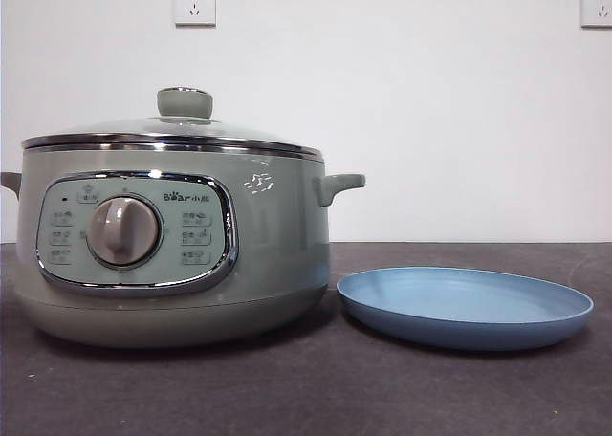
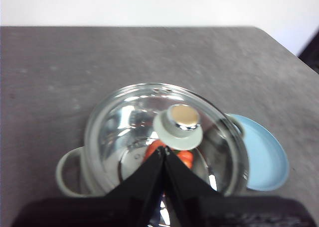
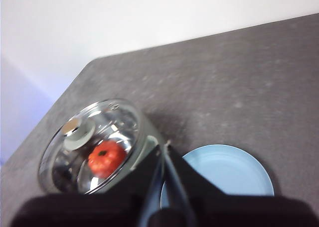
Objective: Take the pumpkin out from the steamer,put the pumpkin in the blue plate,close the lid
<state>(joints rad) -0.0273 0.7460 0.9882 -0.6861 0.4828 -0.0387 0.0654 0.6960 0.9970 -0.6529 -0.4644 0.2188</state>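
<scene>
The left pincer (image 2: 164, 155) was seen with its two black jaws pressed together to a point, nothing held between them; it was poised high over the steamer (image 1: 172, 254), above the glass lid (image 2: 164, 137). The right pincer (image 3: 163, 152) was likewise closed to a narrow tip and empty, raised above the table (image 3: 224, 87) over the gap between the steamer and the blue plate (image 3: 224, 174). Neither arm was caught in the front view.

Between each pincer and the pumpkin (image 3: 106, 157) stood the lid, which was seated level on the pot's chrome rim, its sage-green knob (image 1: 185, 101) upright at the centre. In the left wrist view the knob's shiny cap was shown just beside the jaw tips, and the pumpkin was partly hidden behind knob and jaws, only slivers of orange being visible. Through the glass in the right wrist view the pumpkin was made out more fully: orange-red, ribbed, a small dark stem on top, resting inside the steamer under the lid, off-centre from the knob.

The steamer was set on the dark grey table, its control panel with grey dial (image 1: 123, 230) turned to the front camera and a side handle (image 1: 341, 184) reaching out towards the plate. The blue plate was laid flat just beside the steamer, very close to its base, with nothing on it. Two wall sockets (image 1: 194, 4) were seen on the white wall behind.
</scene>
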